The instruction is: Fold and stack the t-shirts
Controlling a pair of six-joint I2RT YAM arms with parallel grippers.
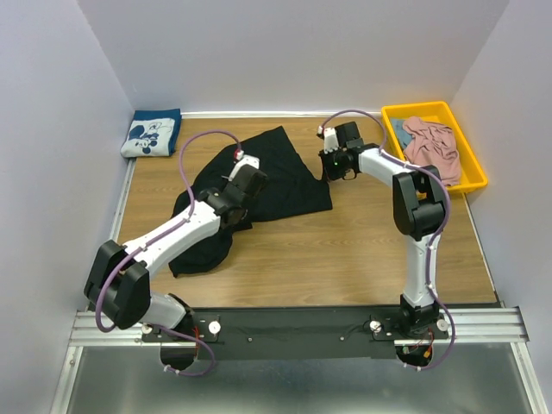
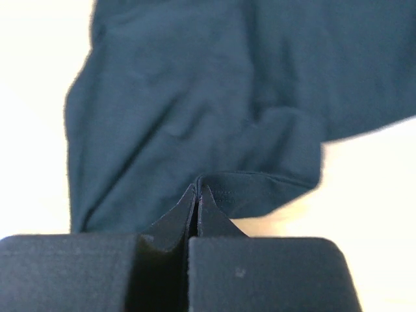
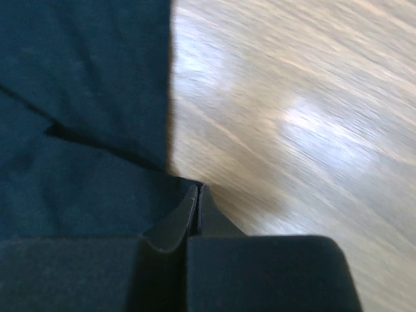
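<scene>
The large black t-shirt (image 1: 280, 172) lies partly spread on the wooden table (image 1: 362, 250), bunched at its lower left. My left gripper (image 1: 244, 183) sits over the shirt's left half. In the left wrist view the left gripper (image 2: 197, 190) is shut on a raised fold of the black t-shirt (image 2: 195, 97). My right gripper (image 1: 330, 172) is at the shirt's right edge. In the right wrist view the right gripper (image 3: 198, 190) is shut on the edge of the black t-shirt (image 3: 84, 84). A folded navy t-shirt (image 1: 151, 134) with a white cartoon-mouse print rests at the back left. A crumpled pink t-shirt (image 1: 431, 145) lies in the bin.
A yellow bin (image 1: 470, 177) stands at the back right corner and holds the pink shirt with a bit of blue cloth (image 1: 402, 134). White walls close in the table at the left, back and right. Bare wood (image 3: 312, 110) lies to the right of the black shirt.
</scene>
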